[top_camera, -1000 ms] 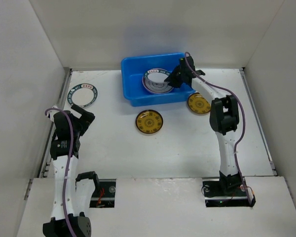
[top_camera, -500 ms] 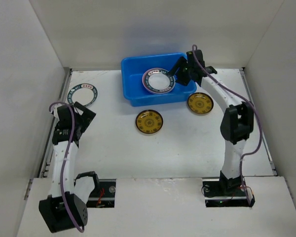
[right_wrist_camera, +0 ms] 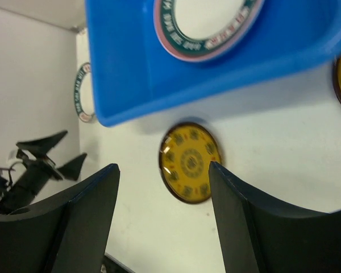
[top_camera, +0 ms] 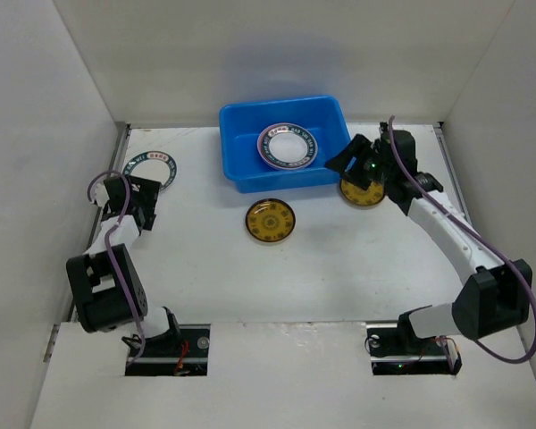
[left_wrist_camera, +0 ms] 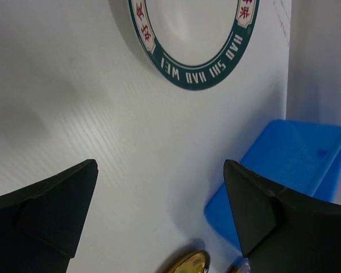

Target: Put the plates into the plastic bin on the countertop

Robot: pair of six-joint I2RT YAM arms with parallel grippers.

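Top external view has the blue bin [top_camera: 238,170] standing at the far middle of the tabletop [top_camera: 339,268], and inside it lies a teal-rimmed plate [top_camera: 287,147], flat, with a thin pink edge showing around it; whether that edge belongs to a second plate underneath cannot be told. Three more plates lie on the tabletop outside the bin. A white lettered plate [top_camera: 151,170] sits at the far left, well apart from the bin. A central yellow plate [top_camera: 270,221] lies just near of the bin's front wall. A right-hand yellow plate [top_camera: 364,193] sits near the bin's near right corner. The left end effector [top_camera: 132,195] is just near of the white lettered plate. In the left wrist view its two dark fingers [left_wrist_camera: 51,207] are spread wide with bare tabletop between them, holding nothing. The lettered plate lies ahead of the gap and does not touch either finger, and a corner of the bin shows to the right. The right end effector [top_camera: 347,161] sits beside the bin's near right corner, over the far left edge of the right-hand yellow plate, which it partly hides. In the right wrist view its fingers [right_wrist_camera: 88,219] also stand wide apart and empty. The central yellow plate appears in the gap between them, lying flat on the tabletop below. The bin with its plate is farther on, and the right-hand yellow plate is cut off at the right border.
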